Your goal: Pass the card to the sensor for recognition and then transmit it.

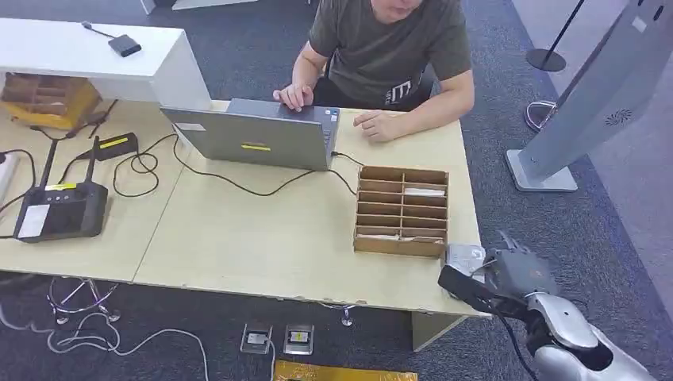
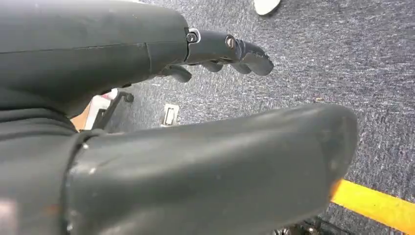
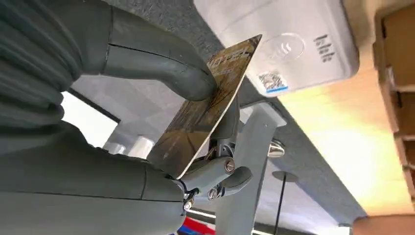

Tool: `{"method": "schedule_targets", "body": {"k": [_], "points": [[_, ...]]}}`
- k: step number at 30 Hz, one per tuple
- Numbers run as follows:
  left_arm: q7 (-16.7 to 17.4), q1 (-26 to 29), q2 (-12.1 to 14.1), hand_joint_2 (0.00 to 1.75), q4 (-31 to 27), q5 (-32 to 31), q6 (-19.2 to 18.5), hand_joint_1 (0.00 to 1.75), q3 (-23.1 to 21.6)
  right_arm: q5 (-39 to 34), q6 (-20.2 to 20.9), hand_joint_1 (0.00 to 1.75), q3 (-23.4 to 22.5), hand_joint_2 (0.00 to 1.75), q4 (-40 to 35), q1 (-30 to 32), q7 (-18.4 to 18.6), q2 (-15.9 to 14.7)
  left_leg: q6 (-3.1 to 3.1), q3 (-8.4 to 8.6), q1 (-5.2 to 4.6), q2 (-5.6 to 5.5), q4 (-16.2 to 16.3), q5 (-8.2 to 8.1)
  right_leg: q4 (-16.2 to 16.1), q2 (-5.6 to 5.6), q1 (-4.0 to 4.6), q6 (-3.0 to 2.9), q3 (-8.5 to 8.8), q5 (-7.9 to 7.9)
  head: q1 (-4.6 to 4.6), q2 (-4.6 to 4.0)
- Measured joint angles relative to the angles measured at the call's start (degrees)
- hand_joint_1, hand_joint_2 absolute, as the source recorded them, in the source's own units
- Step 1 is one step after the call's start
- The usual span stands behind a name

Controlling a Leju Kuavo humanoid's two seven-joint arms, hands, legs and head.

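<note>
My right hand (image 1: 508, 278) hovers at the table's front right corner, just to the right of the small white sensor box (image 1: 464, 255). In the right wrist view the thumb and fingers (image 3: 230, 122) pinch a brown patterned card (image 3: 205, 107), its corner close to the white sensor box (image 3: 288, 44) but apart from it. My left hand (image 2: 147, 98) hangs over grey carpet with its fingers (image 2: 230, 51) stretched out and nothing in them.
A cardboard slotted card rack (image 1: 401, 209) stands beside the sensor. A person (image 1: 389, 48) sits across the table at a grey laptop (image 1: 254, 135). A black terminal (image 1: 59, 210) and cables lie on the left. A grey kiosk (image 1: 591, 95) stands at the right.
</note>
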Motion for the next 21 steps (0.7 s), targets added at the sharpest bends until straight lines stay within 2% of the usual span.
{"method": "schedule_targets", "body": {"k": [6, 21], "points": [[0.00, -0.02, 0.00, 0.00, 0.00, -0.39, -0.57, 0.00, 0.00, -0.39, -0.22, 1.75, 1.81, 1.75, 3.50, -1.12, -1.62, 2.14, -0.01, 0.01, 0.00, -0.02, 0.00, 0.01, 0.00, -0.02, 0.00, 0.00, 0.00, 0.00, 0.00, 0.00], [0.61, -0.02, 0.13, 0.00, 0.00, -1.40, -0.41, 0.00, 0.00, -4.35, -3.87, 1.75, 4.65, 1.75, 8.87, -2.87, -2.29, 4.06, -0.01, 0.05, 0.00, 0.00, 0.00, 0.01, 0.00, 0.01, 0.00, 0.00, 0.00, 0.00, 0.02, 0.00]]}}
